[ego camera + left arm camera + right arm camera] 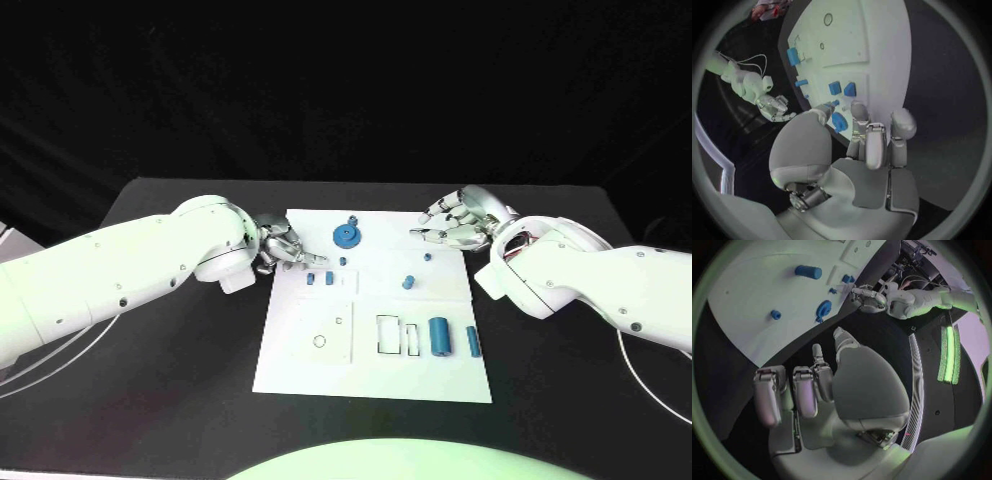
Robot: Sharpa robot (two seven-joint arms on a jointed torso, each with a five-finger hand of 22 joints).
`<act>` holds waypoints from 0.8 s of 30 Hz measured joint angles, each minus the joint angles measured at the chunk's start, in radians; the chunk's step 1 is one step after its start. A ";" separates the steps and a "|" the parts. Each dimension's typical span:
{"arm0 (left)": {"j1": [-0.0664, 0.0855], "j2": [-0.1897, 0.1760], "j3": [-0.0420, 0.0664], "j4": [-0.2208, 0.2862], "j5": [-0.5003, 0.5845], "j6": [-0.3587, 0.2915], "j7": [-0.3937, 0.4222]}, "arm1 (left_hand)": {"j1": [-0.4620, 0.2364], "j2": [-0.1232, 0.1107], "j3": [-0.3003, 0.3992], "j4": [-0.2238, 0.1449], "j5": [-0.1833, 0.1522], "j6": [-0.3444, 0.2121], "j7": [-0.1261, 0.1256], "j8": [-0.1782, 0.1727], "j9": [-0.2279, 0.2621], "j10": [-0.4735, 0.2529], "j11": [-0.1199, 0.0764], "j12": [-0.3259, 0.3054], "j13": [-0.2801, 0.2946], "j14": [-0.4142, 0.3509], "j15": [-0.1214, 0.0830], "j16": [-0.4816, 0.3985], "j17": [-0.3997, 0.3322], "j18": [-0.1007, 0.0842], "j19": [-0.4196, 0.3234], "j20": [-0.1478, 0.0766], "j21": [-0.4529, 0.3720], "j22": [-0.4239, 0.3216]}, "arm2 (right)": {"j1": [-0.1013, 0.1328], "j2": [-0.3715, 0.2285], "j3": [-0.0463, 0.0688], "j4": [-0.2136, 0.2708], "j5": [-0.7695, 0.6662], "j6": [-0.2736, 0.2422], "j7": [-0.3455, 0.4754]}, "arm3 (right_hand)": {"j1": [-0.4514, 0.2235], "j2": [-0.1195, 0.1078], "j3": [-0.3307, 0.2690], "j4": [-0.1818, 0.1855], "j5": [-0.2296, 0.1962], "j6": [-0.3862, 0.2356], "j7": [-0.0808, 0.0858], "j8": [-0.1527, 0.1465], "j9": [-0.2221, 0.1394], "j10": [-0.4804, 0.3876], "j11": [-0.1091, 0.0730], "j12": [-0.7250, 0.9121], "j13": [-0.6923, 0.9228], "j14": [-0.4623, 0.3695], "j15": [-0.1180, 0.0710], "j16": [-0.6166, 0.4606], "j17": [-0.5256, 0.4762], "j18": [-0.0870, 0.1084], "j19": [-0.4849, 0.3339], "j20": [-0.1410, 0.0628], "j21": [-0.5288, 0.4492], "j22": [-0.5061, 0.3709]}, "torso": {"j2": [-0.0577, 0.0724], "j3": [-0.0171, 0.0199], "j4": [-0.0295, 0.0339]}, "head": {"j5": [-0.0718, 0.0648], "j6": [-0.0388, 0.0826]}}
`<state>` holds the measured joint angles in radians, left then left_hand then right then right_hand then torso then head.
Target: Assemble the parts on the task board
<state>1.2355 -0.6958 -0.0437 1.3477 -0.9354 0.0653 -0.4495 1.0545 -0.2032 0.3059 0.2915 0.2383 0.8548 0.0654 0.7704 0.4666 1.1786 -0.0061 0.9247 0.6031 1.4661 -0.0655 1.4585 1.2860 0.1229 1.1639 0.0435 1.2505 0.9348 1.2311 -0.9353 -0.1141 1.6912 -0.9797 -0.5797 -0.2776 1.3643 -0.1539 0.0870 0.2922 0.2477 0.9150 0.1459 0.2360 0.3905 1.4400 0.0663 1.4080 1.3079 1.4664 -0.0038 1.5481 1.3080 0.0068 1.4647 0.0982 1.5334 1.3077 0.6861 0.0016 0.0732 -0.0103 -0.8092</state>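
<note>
Left hand [281, 250] moves at the board [303, 370] left edge, fingers slightly apart, holding nothing, tip near two blue blocks [323, 279]. Right hand [454, 222] hovers at far right corner, empty, loosely curled. Advice: approach nearest block squarely, pinch its sides, lift straight.

The white rectangular task board [310, 375] is partly covered at its far left edge by the left silver many-fingered hand [283, 250]. Those fingertips do not touch the small blue peg [346, 262] beside them. In the left wrist view, the hand's own fingers [873, 142] overlap the round blue disc [839, 121].
</note>
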 measured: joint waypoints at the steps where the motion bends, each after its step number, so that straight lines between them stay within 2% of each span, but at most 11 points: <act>1: 0.000 -0.002 0.000 0.001 0.014 -0.011 0.012 | 0.011 0.003 -0.006 -0.001 0.000 -0.018 0.009 -0.005 -0.002 -0.023 0.008 -0.013 -0.014 0.000 0.007 -0.018 -0.022 0.009 -0.029 0.007 -0.026 -0.040 | 0.000 0.000 0.000 0.000 0.000 0.000 0.000 | 0.000 0.000 0.000 0.000 0.000 0.000 0.000 0.000 0.000 0.000 0.000 0.000 0.000 0.000 0.000 0.000 0.000 0.000 0.000 0.000 0.000 0.000 | 0.000 0.0000 0.0000 | 0.000 0.000; 3: 0.000 -0.008 0.001 0.006 0.044 -0.038 0.046 | 0.065 0.004 -0.018 -0.002 0.008 -0.088 0.041 -0.026 -0.010 -0.097 0.039 -0.040 -0.039 -0.022 0.036 -0.055 -0.088 0.023 -0.097 0.028 -0.088 -0.129 | 0.000 -0.001 0.000 0.000 0.000 0.000 0.000 | 0.000 0.000 0.000 0.000 0.000 0.000 0.000 0.000 0.000 0.000 0.000 0.000 0.000 0.000 0.000 0.000 0.000 0.000 0.000 0.000 0.000 0.000 | 0.000 0.0001 0.0002 | 0.000 0.001; 4: 0.000 -0.010 0.002 0.009 0.055 -0.051 0.064 | 0.092 0.005 -0.022 -0.003 0.009 -0.119 0.057 -0.038 -0.016 -0.133 0.054 -0.054 -0.051 -0.058 0.050 -0.093 -0.159 0.040 -0.149 0.039 -0.137 -0.199 | 0.000 -0.001 0.000 0.000 0.000 0.000 0.001 | 0.000 0.000 0.000 0.000 0.000 0.000 0.000 0.000 0.000 0.000 0.000 0.000 0.000 0.000 0.000 0.000 0.000 0.000 0.000 0.000 0.000 0.000 | 0.000 0.0001 0.0002 | -0.001 0.002; 5: 0.000 -0.012 0.002 0.012 0.064 -0.064 0.083 | 0.121 0.005 -0.023 -0.005 0.009 -0.146 0.073 -0.049 -0.024 -0.173 0.069 -0.071 -0.066 -0.122 0.064 -0.158 -0.267 0.047 -0.191 0.051 -0.181 -0.246 | 0.000 -0.001 0.000 0.000 0.000 0.000 0.001 | 0.000 0.000 0.000 0.000 0.000 0.000 0.000 0.000 0.000 0.000 0.000 0.000 0.000 0.000 0.000 0.000 0.000 0.000 0.000 0.000 0.000 0.000 | 0.000 0.0001 0.0003 | -0.002 0.002; 6: 0.000 -0.014 0.002 0.017 0.072 -0.082 0.111 | 0.162 0.004 -0.023 -0.005 0.014 -0.177 0.092 -0.064 -0.036 -0.227 0.089 -0.099 -0.090 -0.235 0.082 -0.271 -0.438 0.047 -0.234 0.069 -0.235 -0.286 | -0.001 -0.002 0.000 0.000 0.000 -0.001 0.001 | 0.000 0.000 0.000 0.000 0.000 0.000 0.000 0.000 0.000 0.000 0.000 0.000 0.000 0.000 0.000 0.000 0.000 0.000 0.000 0.000 0.000 0.000 | 0.000 0.0003 0.0005 | -0.003 0.003; 7: 0.000 -0.015 0.002 0.020 0.075 -0.097 0.133 | 0.194 0.002 -0.025 -0.006 0.015 -0.202 0.105 -0.076 -0.047 -0.267 0.103 -0.122 -0.110 -0.308 0.096 -0.340 -0.528 0.047 -0.258 0.084 -0.275 -0.312 | -0.001 -0.002 0.000 0.000 0.000 -0.001 0.002 | 0.000 0.000 0.000 0.000 0.000 0.000 0.000 0.000 0.000 0.000 0.000 0.000 0.000 0.000 0.000 0.000 0.000 0.000 0.000 0.000 0.000 0.000 | 0.000 0.0004 0.0009 | -0.003 0.003; 9: -0.001 -0.016 0.002 0.026 0.074 -0.124 0.174 | 0.255 -0.002 -0.025 -0.008 0.015 -0.242 0.111 -0.094 -0.067 -0.322 0.118 -0.160 -0.149 -0.368 0.110 -0.400 -0.598 0.047 -0.278 0.100 -0.329 -0.346 | -0.001 -0.002 0.000 0.000 0.001 -0.001 0.002 | 0.000 0.000 0.000 0.000 0.000 0.000 0.000 0.000 0.000 0.000 0.000 0.000 0.000 0.000 0.000 0.000 0.000 0.000 0.000 0.000 -0.006 0.000 | 0.000 0.0005 0.0010 | -0.004 0.004; 12: -0.007 -0.016 0.003 0.036 0.055 -0.181 0.256 | 0.356 -0.010 0.000 -0.033 0.015 -0.275 0.106 -0.103 -0.100 -0.382 0.130 -0.213 -0.214 -0.420 0.123 -0.446 -0.652 0.047 -0.290 0.112 -0.393 -0.389 | -0.001 -0.003 0.000 0.000 0.001 -0.002 0.005 | 0.000 0.000 0.000 0.000 0.000 0.000 0.000 0.000 0.000 0.000 0.000 -0.004 0.000 0.000 0.000 0.000 0.000 0.000 0.000 0.000 -0.006 0.000 | 0.000 0.0004 0.0015 | -0.005 0.007; 15: -0.016 -0.013 0.001 0.040 0.004 -0.237 0.332 | 0.407 -0.021 0.020 -0.053 0.015 -0.298 0.101 -0.114 -0.124 -0.420 0.133 -0.240 -0.253 -0.425 0.125 -0.448 -0.672 0.047 -0.285 0.118 -0.407 -0.401 | -0.001 -0.004 0.000 -0.001 0.001 -0.003 0.009 | 0.000 0.000 0.000 0.000 0.000 0.000 0.000 0.000 0.000 -0.004 -0.004 -0.014 0.000 0.000 0.000 -0.008 0.000 0.000 0.000 0.000 -0.018 0.000 | 0.000 0.0004 0.0017 | -0.005 0.009; 20: -0.027 0.011 -0.007 0.039 -0.119 -0.292 0.421 | 0.425 -0.028 0.032 -0.060 0.015 -0.304 0.101 -0.114 -0.147 -0.444 0.137 -0.266 -0.291 -0.440 0.129 -0.456 -0.689 0.047 -0.285 0.118 -0.416 -0.406 | -0.001 -0.004 0.000 -0.002 -0.001 -0.004 0.016 | 0.000 0.000 0.000 0.000 0.000 0.000 0.000 0.000 0.000 -0.011 -0.004 -0.022 0.000 0.000 0.000 -0.010 0.000 0.000 0.000 0.000 -0.026 0.000 | 0.000 0.0002 0.0002 | -0.005 0.012; 24: -0.036 0.031 -0.013 0.029 -0.217 -0.301 0.454 | 0.430 -0.034 0.039 -0.066 0.015 -0.285 0.102 -0.122 -0.171 -0.459 0.144 -0.284 -0.324 -0.447 0.131 -0.461 -0.703 0.047 -0.281 0.121 -0.423 -0.409 | -0.001 -0.004 0.000 -0.003 -0.003 -0.004 0.020 | 0.000 0.000 0.000 0.000 0.000 0.000 0.000 0.000 0.000 -0.011 -0.004 -0.022 0.000 0.000 0.000 -0.010 0.000 0.000 0.000 0.000 -0.031 0.000 | 0.001 0.0000 -0.0011 | -0.006 0.013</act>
<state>1.1992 -0.6645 -0.0562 1.3766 -1.1526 -0.2354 0.0040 1.4844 -0.2368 0.3452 0.2259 0.2531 0.5702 0.1670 0.6486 0.2954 0.7200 0.1378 0.6411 0.2790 1.0189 0.0652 0.9976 0.5829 0.1700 0.8833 0.1644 0.8271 0.5261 1.2303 -0.9394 -0.1142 1.6885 -0.9824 -0.5835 -0.2572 1.3645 -0.1540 0.0870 0.2922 0.2477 0.9150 0.1458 0.2360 0.3906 1.4289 0.0627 1.3860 1.3077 1.4664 -0.0038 1.5383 1.3077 0.0068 1.4645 0.0984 1.5029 1.3075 0.6873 0.0016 0.0722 -0.0158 -0.7959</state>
